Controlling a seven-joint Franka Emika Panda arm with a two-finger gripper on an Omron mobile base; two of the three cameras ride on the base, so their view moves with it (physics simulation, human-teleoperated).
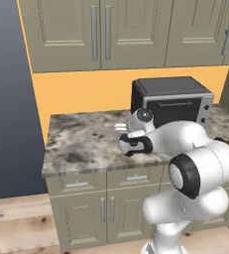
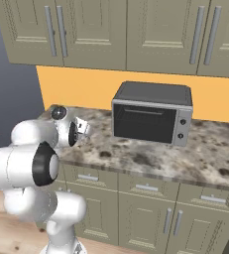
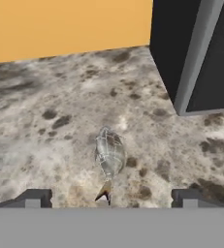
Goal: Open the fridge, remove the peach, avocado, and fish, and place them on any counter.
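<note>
Hand view has the fish (image 3: 109,156) lying flat on the mottled counter (image 3: 50,131), between the two dark tips of the claw (image 3: 111,197), which stand wide apart and grip nothing. A dark toaster oven (image 3: 191,53) sits just to the right, farther back, against the orange wall (image 3: 65,26).

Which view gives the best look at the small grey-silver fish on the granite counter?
The hand view. The small grey-silver fish lies in full sight on the mottled granite counter, between the open gripper fingertips. In both base views the white arm blocks that spot, so I can't make the fish out there.
</note>
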